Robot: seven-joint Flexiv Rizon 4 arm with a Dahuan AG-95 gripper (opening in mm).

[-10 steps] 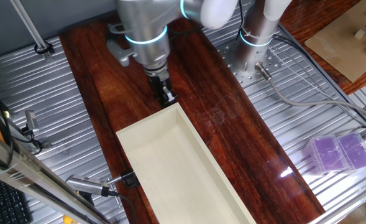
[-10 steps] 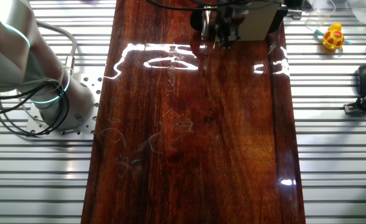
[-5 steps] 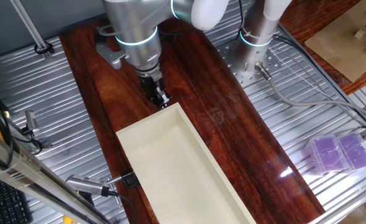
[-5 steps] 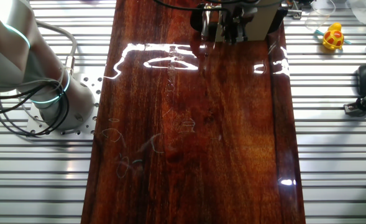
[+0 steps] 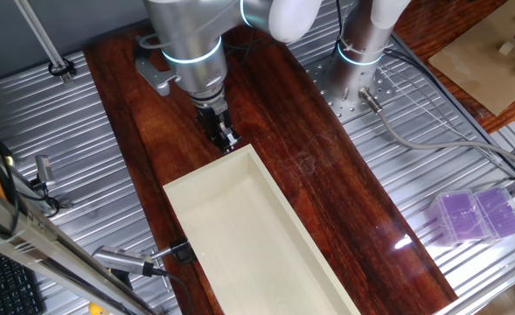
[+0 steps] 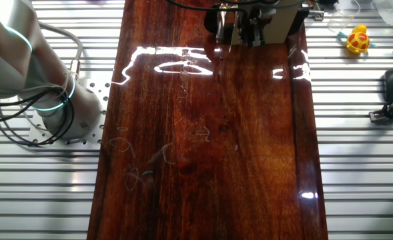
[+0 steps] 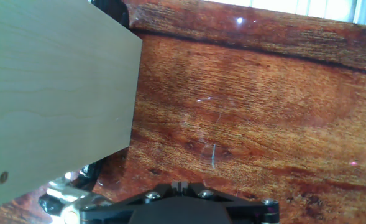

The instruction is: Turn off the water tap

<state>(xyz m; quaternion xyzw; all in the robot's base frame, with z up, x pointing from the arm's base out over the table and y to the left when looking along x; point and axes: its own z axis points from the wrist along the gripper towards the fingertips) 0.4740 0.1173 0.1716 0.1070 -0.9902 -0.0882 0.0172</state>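
My gripper (image 5: 226, 140) hangs well above the dark wooden board (image 5: 327, 175), right at the far end of a long cream box (image 5: 209, 169). In the hand view the gripper (image 7: 179, 185) is shut, its two pads pressed together with nothing between them. At the bottom left of that view a small shiny metal part (image 7: 68, 190) with a black piece (image 7: 93, 173) sits by the corner of the box (image 7: 52, 81); I cannot tell whether it is the tap. In the other fixed view the gripper (image 6: 244, 40) is at the board's far edge.
A metal cylinder (image 5: 121, 261) with a black clamp (image 5: 183, 252) lies left of the box. A purple case (image 5: 476, 214) sits at the right. A yellow toy (image 6: 358, 40) and the arm's base (image 6: 56, 100) flank the board.
Since one second ago the gripper has shifted a little along the box's end. It has not moved in the last half second.
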